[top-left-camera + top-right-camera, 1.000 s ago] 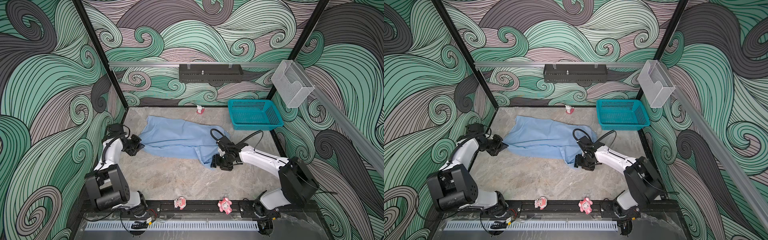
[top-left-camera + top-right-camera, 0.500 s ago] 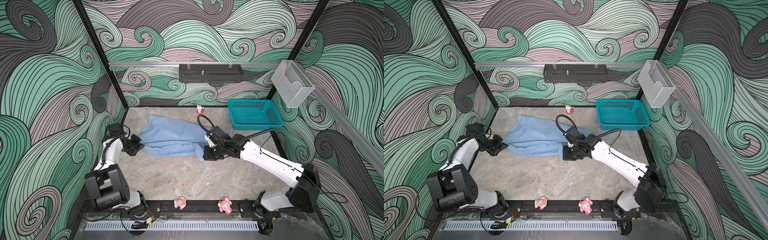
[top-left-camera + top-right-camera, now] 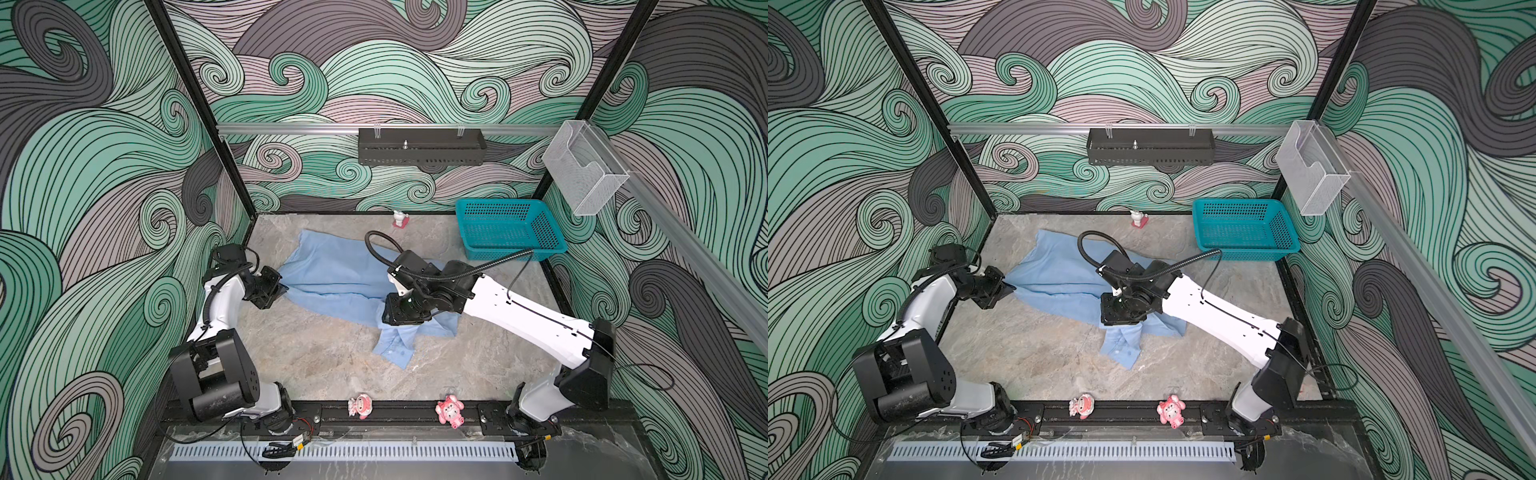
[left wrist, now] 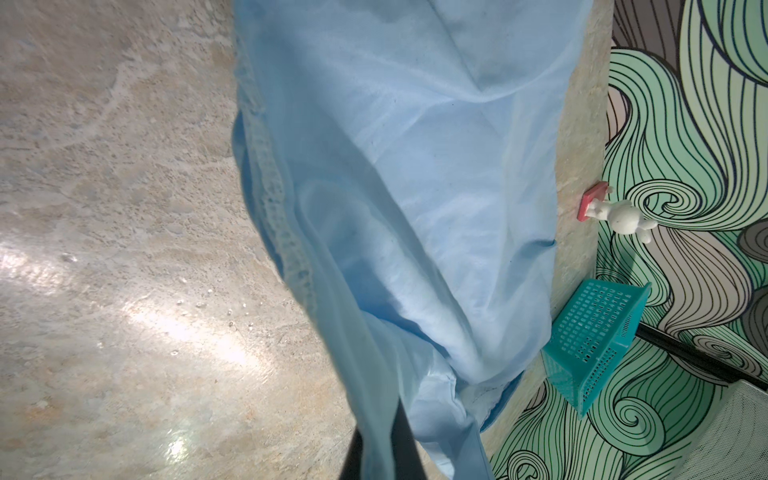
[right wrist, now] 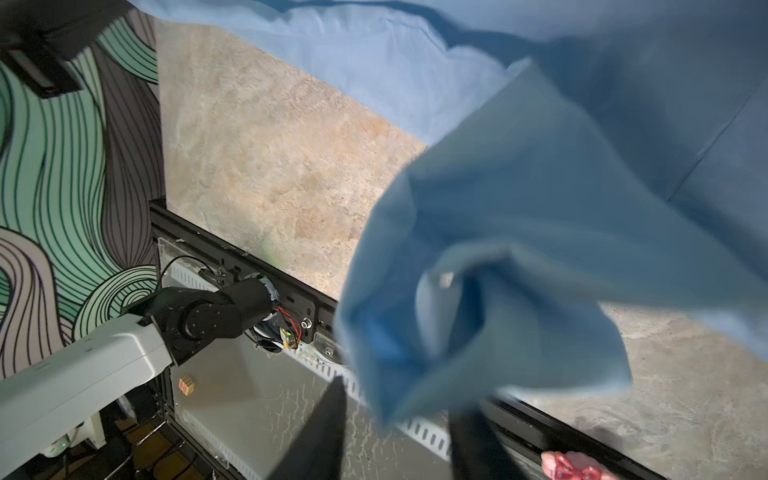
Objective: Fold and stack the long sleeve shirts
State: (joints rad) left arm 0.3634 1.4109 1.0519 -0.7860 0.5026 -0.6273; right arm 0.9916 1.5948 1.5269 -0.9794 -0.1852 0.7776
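Shirt unfolded, nothing stacked

In both top views the light blue thin button-up shirt [image 3: 332,270] [image 3: 1059,270] lies rumpled on the grey stone-look table [image 3: 311,365] (folding barely begun). Left wrist view: the left gripper [image 4: 380,449] is clamped on its edge. Right wrist view: the right gripper [image 5: 397,399] has its jaws apart, with cloth bunched between.

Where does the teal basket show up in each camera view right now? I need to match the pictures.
Top views: teal basket at the far right corner in both.
Left wrist: beyond the edge of the light blue shirt, close to the white figurine.
Right wrist: not in it.
Shared landmark: the white figurine on its red base, just left of the basket in both top views.
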